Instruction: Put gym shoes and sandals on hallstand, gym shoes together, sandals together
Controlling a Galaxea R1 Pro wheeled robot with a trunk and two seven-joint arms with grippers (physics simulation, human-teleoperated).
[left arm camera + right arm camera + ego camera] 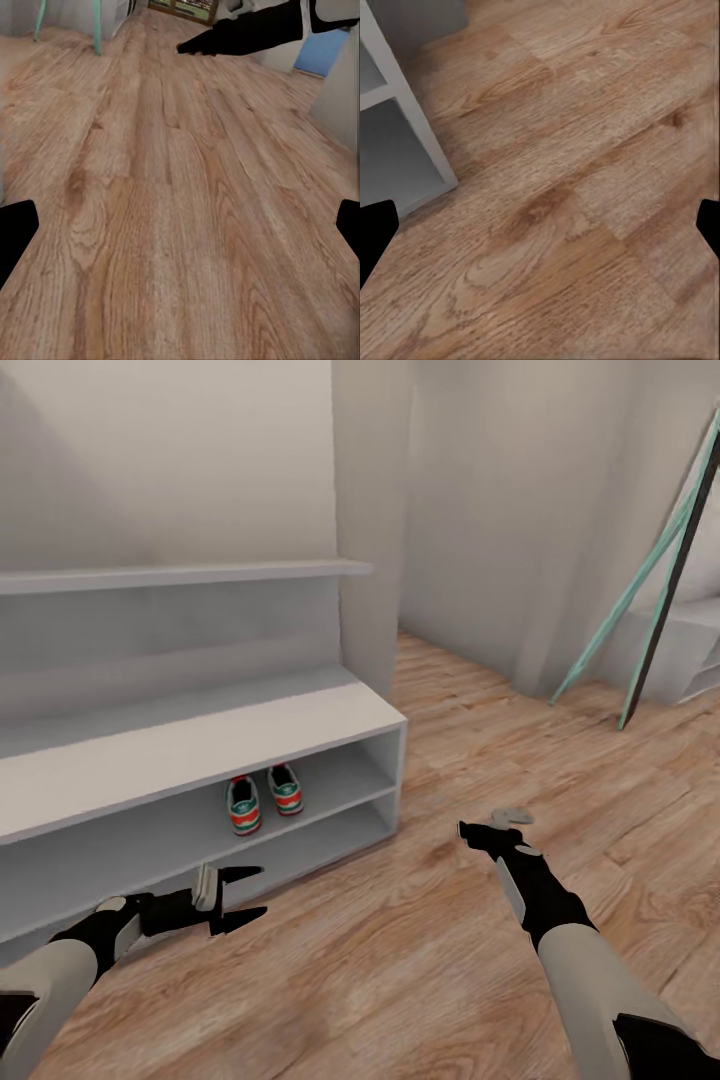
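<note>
1. The left arm, at the head view's lower left, had a pale grey forearm shell and black wrist.
2. The left black two-fingered gripper was open and empty.
3. The right arm, lower right, matched; the right black gripper bore grey fittings.

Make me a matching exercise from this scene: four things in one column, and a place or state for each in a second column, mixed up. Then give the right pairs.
Things:
1. gym shoes
2. left gripper
3. green-framed object
4. shoe rack

Places or states:
A. standing on its own spread legs at the right
B. side by side on the rack's upper open shelf
C. open and empty, low in front of the rack
D. standing against the wall on the wood floor

Pairs: 1-B, 2-C, 3-A, 4-D
</note>
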